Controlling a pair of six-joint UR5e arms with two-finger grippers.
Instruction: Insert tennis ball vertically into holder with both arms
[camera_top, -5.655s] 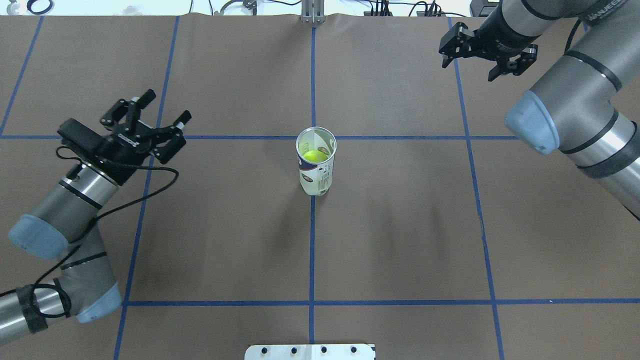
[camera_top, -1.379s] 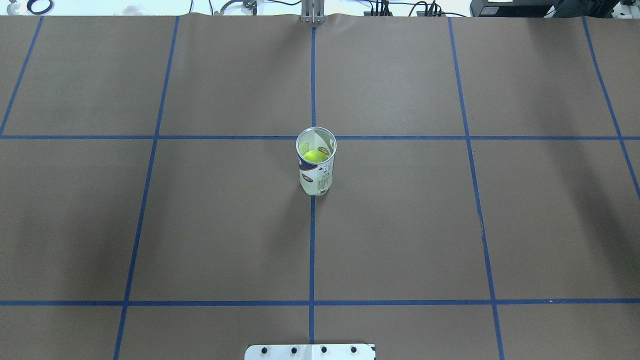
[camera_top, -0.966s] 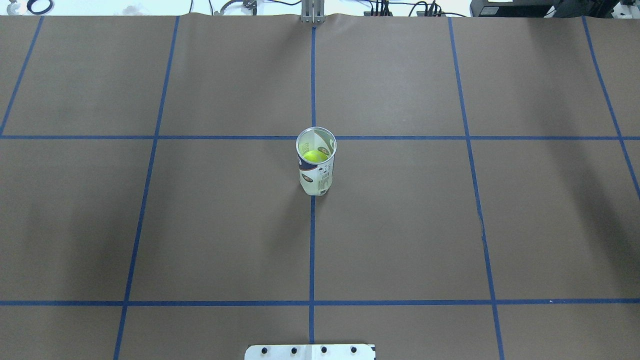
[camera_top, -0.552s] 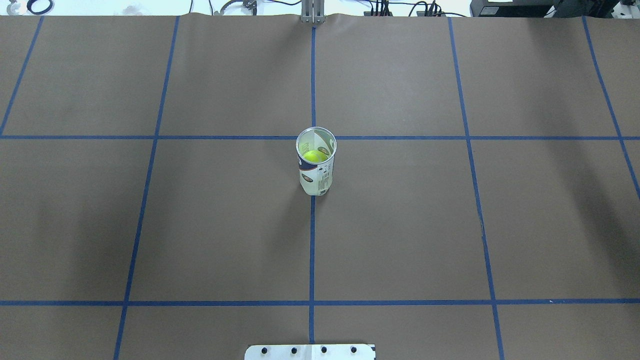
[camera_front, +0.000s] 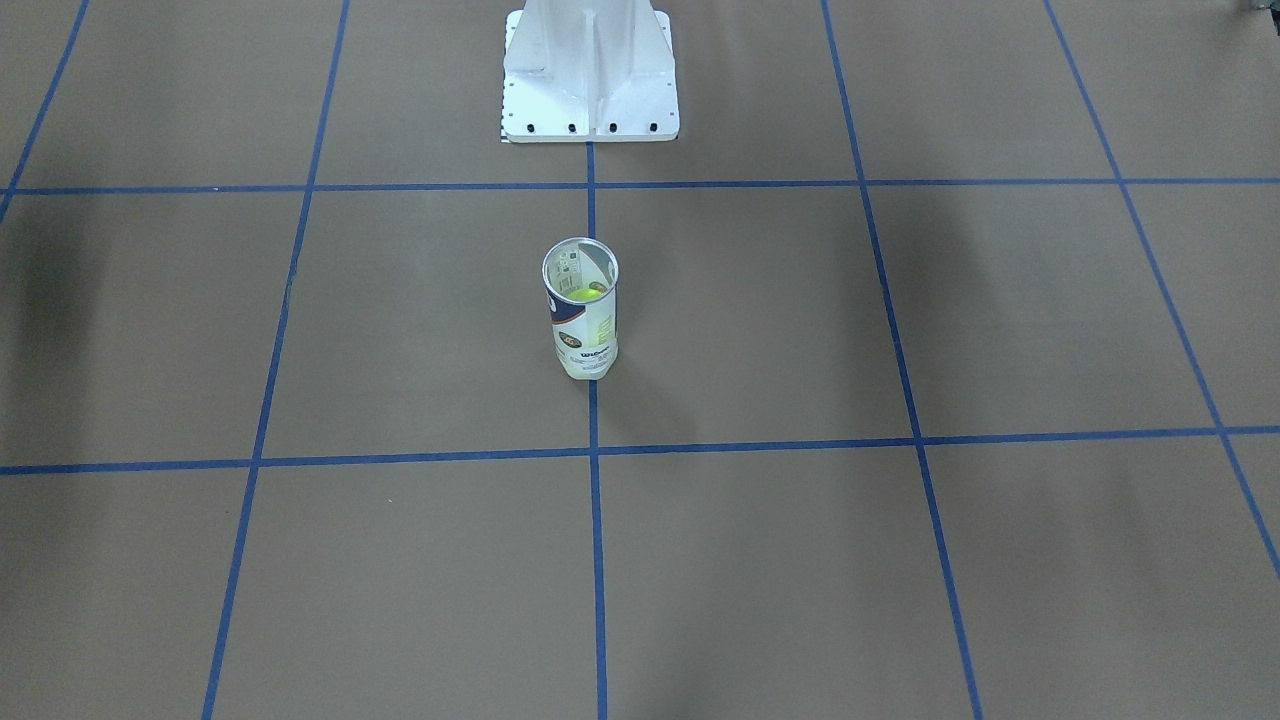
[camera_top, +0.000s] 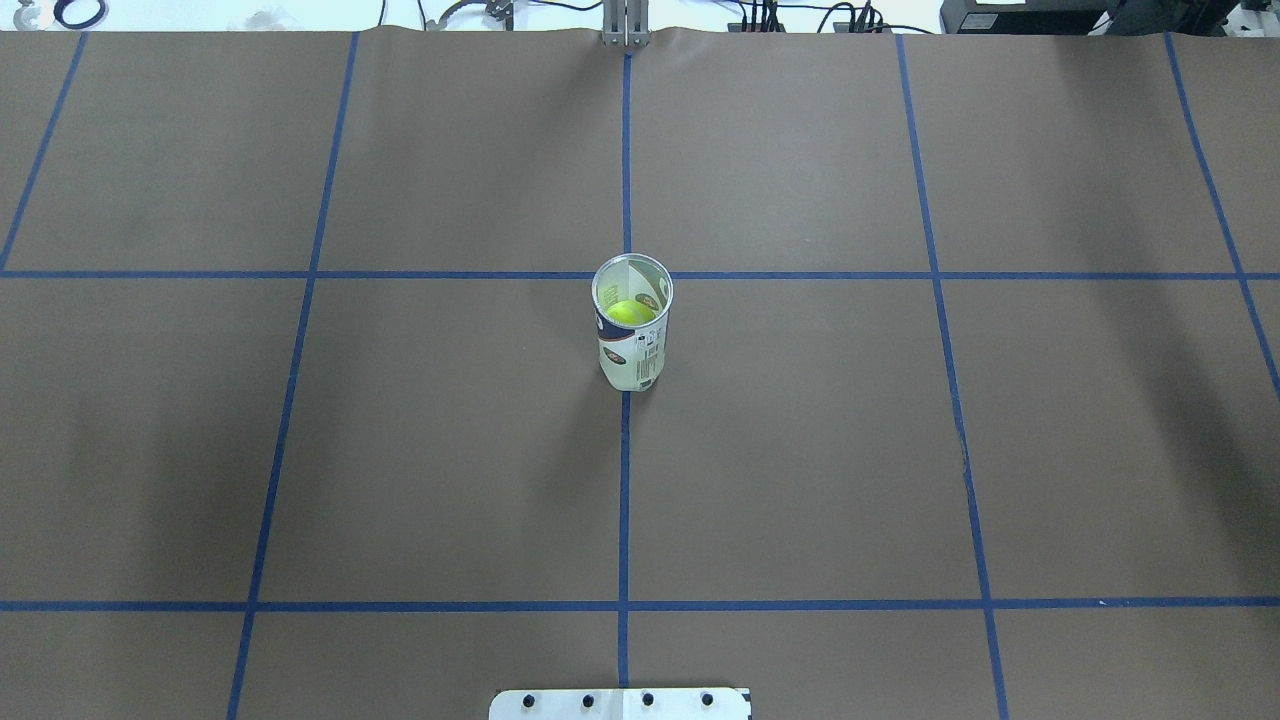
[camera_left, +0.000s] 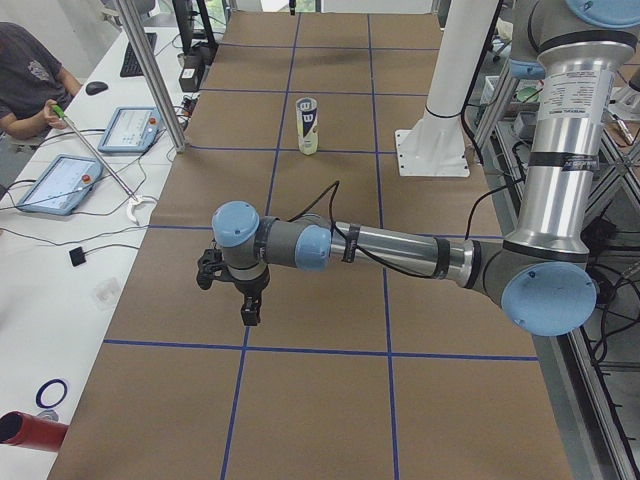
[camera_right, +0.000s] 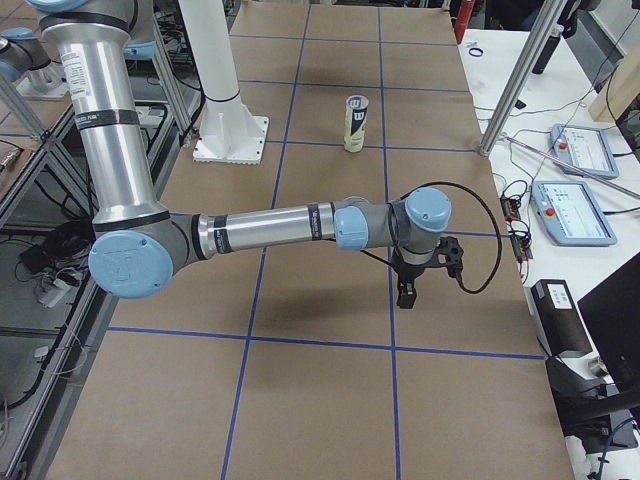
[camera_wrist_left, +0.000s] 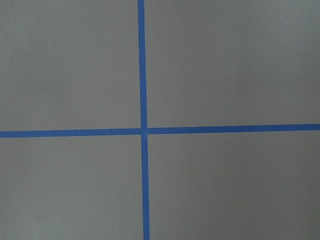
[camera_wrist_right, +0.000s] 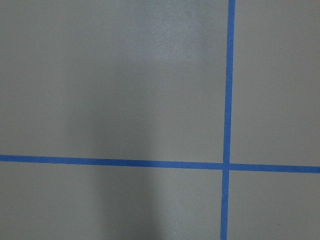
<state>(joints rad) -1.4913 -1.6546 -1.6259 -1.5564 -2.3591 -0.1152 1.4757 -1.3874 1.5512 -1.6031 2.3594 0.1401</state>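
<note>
The holder (camera_top: 632, 345), a clear can with a white and navy label and a silver rim, stands upright on the middle blue line. It also shows as the holder (camera_front: 583, 330), the holder (camera_left: 308, 125) and the holder (camera_right: 354, 122). A yellow-green tennis ball (camera_top: 631, 312) sits inside it, below the rim; the front-facing view shows the ball (camera_front: 587, 294) through the opening. My left gripper (camera_left: 240, 300) hangs over the table's left end, far from the can. My right gripper (camera_right: 418, 285) hangs over the right end. Both are open. Both wrist views show only brown paper and blue tape.
The white pedestal base (camera_front: 590, 70) stands behind the can, on the robot's side. A person (camera_left: 30, 80) sits at a side table with tablets (camera_left: 60, 185) along the long side opposite the robot. An aluminium post (camera_right: 515, 85) is near the middle of that side.
Both arms, in the overhead view 5.7 s ago, have swung outward and left it. Over the last 1.4 s nothing has moved; can and ball stay put.
</note>
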